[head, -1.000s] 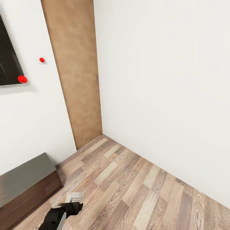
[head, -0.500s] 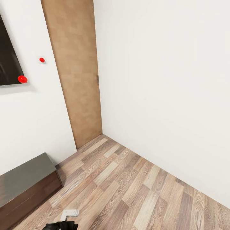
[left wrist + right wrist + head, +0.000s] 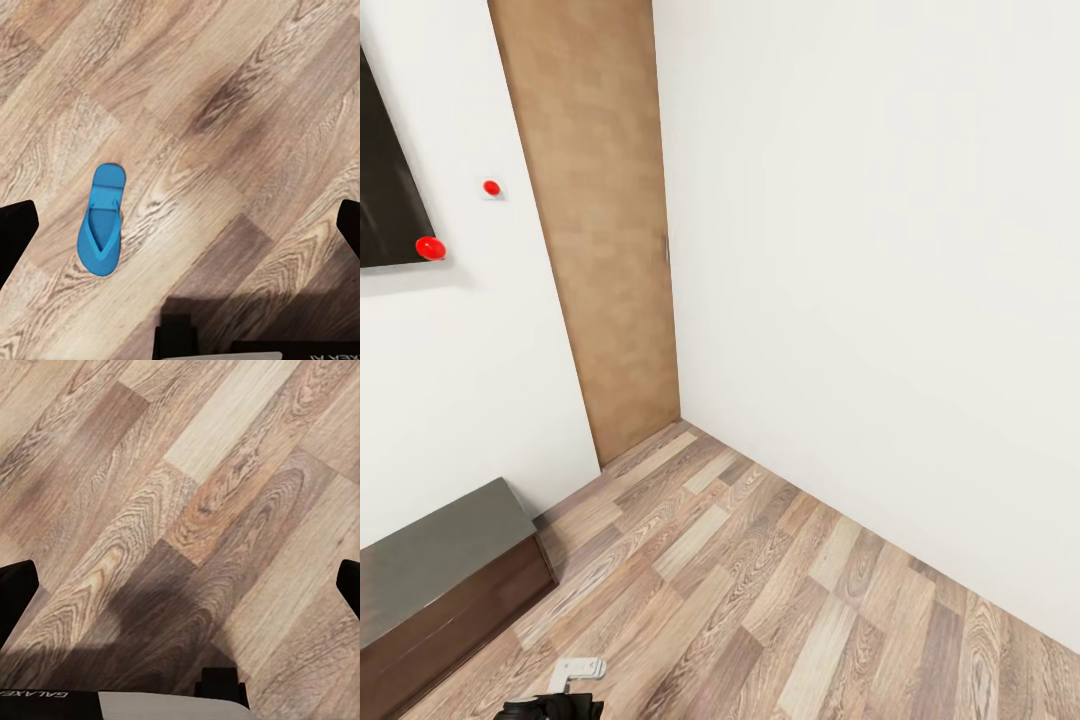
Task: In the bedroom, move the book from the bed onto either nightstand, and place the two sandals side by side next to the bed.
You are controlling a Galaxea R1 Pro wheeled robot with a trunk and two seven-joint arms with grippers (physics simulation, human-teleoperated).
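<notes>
One bright blue sandal (image 3: pixel 100 220) lies flat on the wood-plank floor (image 3: pixel 225 112), strap side up, in the left wrist view. My left gripper (image 3: pixel 180 232) hangs above the floor, open, its dark fingers (image 3: pixel 15 240) spread wide; the sandal lies between them, nearer one finger, and nothing touches it. My right gripper (image 3: pixel 180 592) is also open over bare floor (image 3: pixel 187 472), holding nothing. In the head view my left arm (image 3: pixel 560 700) pokes in at the bottom edge. The book, the bed and the nightstand are out of view.
The head view faces a room corner: white walls, a closed tan wooden door (image 3: pixel 600 230), and a long low dark brown cabinet (image 3: pixel 440 560) against the left wall. A dark panel (image 3: pixel 385 190) hangs on that wall. Open plank floor (image 3: pixel 780 590) stretches right.
My left arm has sunk toward the bottom edge of the head view since a second ago, then held still. The camera has not moved.
</notes>
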